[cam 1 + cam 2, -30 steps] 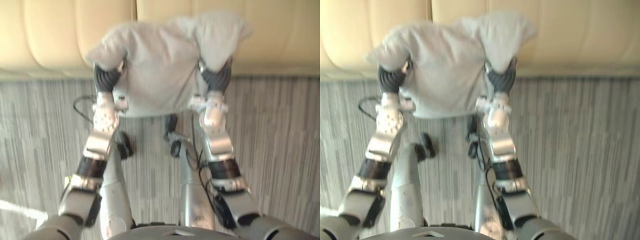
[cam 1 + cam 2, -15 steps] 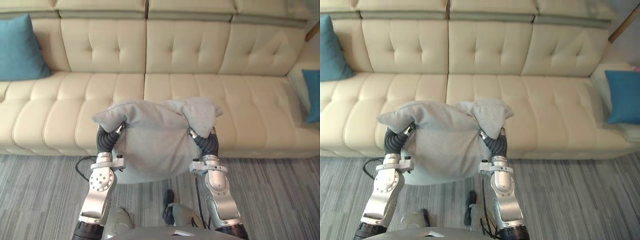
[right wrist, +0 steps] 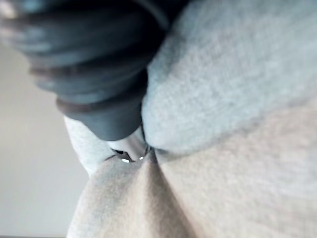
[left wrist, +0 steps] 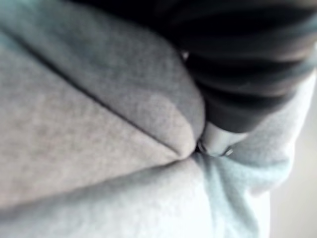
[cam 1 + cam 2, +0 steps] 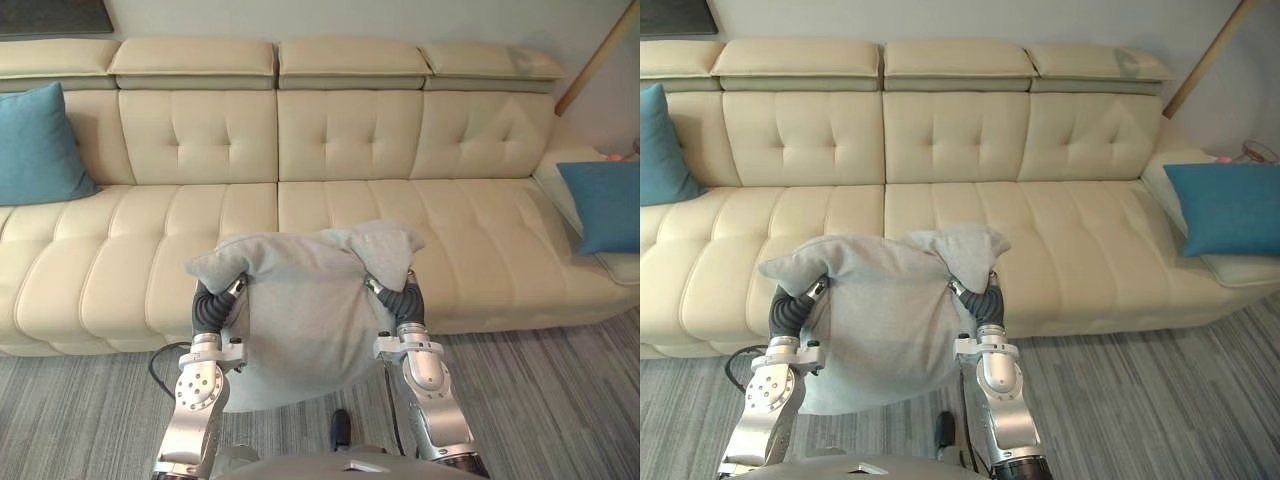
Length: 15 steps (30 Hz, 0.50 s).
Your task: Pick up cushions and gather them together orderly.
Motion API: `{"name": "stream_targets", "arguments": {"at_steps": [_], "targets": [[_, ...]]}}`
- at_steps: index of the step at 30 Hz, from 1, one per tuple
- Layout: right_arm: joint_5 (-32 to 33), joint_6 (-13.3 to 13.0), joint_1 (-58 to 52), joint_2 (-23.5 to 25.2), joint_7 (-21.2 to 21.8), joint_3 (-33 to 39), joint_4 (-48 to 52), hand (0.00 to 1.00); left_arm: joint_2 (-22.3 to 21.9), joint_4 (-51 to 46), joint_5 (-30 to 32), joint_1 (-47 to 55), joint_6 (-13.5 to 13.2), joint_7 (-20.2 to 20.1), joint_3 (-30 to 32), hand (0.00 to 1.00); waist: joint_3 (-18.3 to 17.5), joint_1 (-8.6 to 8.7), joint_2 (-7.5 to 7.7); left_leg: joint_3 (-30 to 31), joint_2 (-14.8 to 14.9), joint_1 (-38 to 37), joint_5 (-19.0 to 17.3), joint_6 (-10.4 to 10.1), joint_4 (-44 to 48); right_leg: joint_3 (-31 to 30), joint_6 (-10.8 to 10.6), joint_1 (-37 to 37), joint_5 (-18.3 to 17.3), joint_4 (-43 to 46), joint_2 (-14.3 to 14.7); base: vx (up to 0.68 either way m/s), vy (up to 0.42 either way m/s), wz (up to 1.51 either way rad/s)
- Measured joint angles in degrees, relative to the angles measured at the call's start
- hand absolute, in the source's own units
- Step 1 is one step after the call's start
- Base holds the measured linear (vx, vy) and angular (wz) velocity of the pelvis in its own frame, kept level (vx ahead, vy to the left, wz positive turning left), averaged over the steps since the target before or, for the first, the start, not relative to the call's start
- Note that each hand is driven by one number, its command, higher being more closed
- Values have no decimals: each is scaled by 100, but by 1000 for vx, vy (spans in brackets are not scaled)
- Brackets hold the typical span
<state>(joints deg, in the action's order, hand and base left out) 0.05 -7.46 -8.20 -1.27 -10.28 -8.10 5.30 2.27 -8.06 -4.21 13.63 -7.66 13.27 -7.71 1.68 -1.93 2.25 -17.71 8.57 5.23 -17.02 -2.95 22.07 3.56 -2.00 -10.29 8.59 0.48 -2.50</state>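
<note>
Left hand [image 5: 210, 305] and right hand [image 5: 402, 298]: both sunk into cloth up to the dark ribbed covers, palms turned in toward each other. Cannot tell whether either is clenched or loose; the wrist views give a sliver of silver vanishing into a fold and no more. Between them, a grey cushion [image 5: 300, 310], carried off the floor at its two upper sides. Its top corners flop out over the hands, and the one above the right hand is bunched into a lump. The body of the cushion sags between the forearms, with the lower edge hanging free above the carpet [image 5: 560, 400]. Behind it, a long cream sofa [image 5: 330, 150], tufted back, with the held cushion in front of the seat's front edge near the middle. At the sofa's left end a blue cushion [image 5: 40, 145] stands upright against the backrest. Well apart from it, at the far right end, a second blue cushion [image 5: 1230, 205] lies tilted on the corner section. A wooden pole [image 5: 598, 55] leans against the wall beyond that corner.
</note>
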Motion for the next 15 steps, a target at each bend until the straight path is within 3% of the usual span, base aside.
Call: {"name": "stream_targets", "arguments": {"at_steps": [4, 6, 10, 14, 15], "targets": [[-35, 0, 6, 0, -1, -1, 0, 100, 0, 0, 1, -3, 7, -2, 11, 100, 140, 71, 68, 31, -32, 91, -315, 84, 585, 14, -38, -590, -570, 1464, -168, -103, 105, -9], [-38, 0, 84, -2, 4, -36, -29, 100, 3, 0, 1, -6, 7, 1, 70, 100, 223, 91, 71, 20, -40, 91, -505, 161, 758, 100, 59, -740, -740, 1871, -279, -89, 123, 0], [-37, 0, 495, -42, 49, -77, -467, 100, 148, -18, -1, -17, 7, 24, 116, 100, 314, 153, -42, 46, -47, 95, -582, 355, 771, 416, 131, -800, -907, 1935, -377, 4, 48, -5], [-34, 0, 653, -89, 116, -33, -648, 100, 178, -1, 1, -121, 7, 32, 135, 100, 346, 217, -67, 116, -10, -48, -653, 278, 486, 463, -68, -1234, -913, 1747, -327, 71, -49, 5], [-25, 0, 650, -148, 147, -36, -647, 100, 186, 13, 4, -123, 5, 32, 113, 100, 338, 338, -46, 196, -109, -247, -645, 40, 309, 445, -114, -1337, -580, 1538, -332, 89, -97, 36]]}}
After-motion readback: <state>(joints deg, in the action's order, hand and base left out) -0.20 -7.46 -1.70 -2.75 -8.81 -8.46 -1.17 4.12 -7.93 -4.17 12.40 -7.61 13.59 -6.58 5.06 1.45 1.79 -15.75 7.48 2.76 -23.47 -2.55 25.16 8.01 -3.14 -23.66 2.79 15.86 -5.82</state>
